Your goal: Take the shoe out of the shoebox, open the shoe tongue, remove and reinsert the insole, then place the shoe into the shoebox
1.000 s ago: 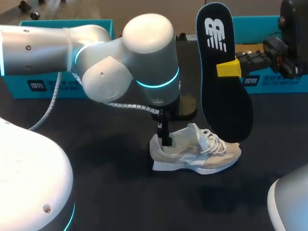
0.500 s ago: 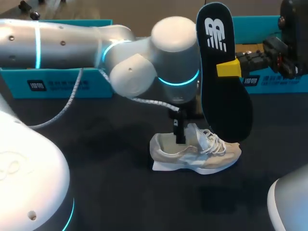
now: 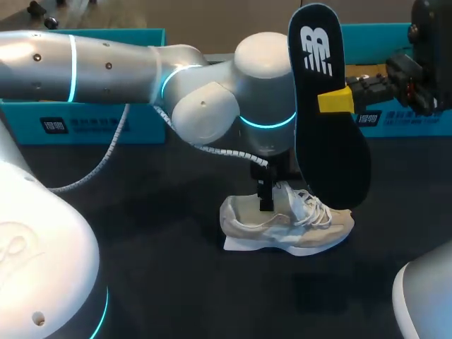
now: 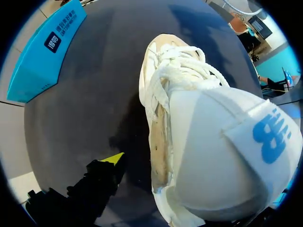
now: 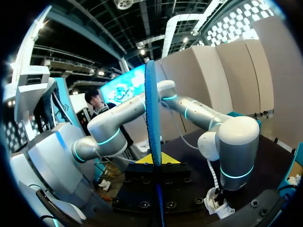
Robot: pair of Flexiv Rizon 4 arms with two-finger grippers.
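Dark tabletop (image 3: 176,282) is seen carrying everything, with two teal boxes standing along its far edge. The left teal box (image 3: 85,120) and the right teal box (image 3: 402,120) each bear dark printing on the front wall; the print is not read off.

The left arm (image 3: 212,92), silver with glowing cyan rings, is stretched in from the left past the middle, its wrist standing directly over the shoe.

The black insole (image 3: 328,127) is held upright in the air above and just behind the shoe's toe, and a large white logo is printed near its upper end. It is clamped from two sides by the right gripper (image 5: 155,160), whose yellow tips are pressed against both faces of the blue-edged insole (image 5: 151,109).

The beige shoe (image 3: 296,226) is set on its sole on the table, outside both boxes and well apart from them, toe toward the right. Its white laces (image 4: 182,66) are tied loosely, and the tongue (image 4: 227,156) is lifted toward the left wrist camera, showing a sewn label with a blue logo.

The left gripper (image 3: 265,198) is lowered into the shoe's opening just behind the tongue; it is partly open; whether it is closing cannot be told.
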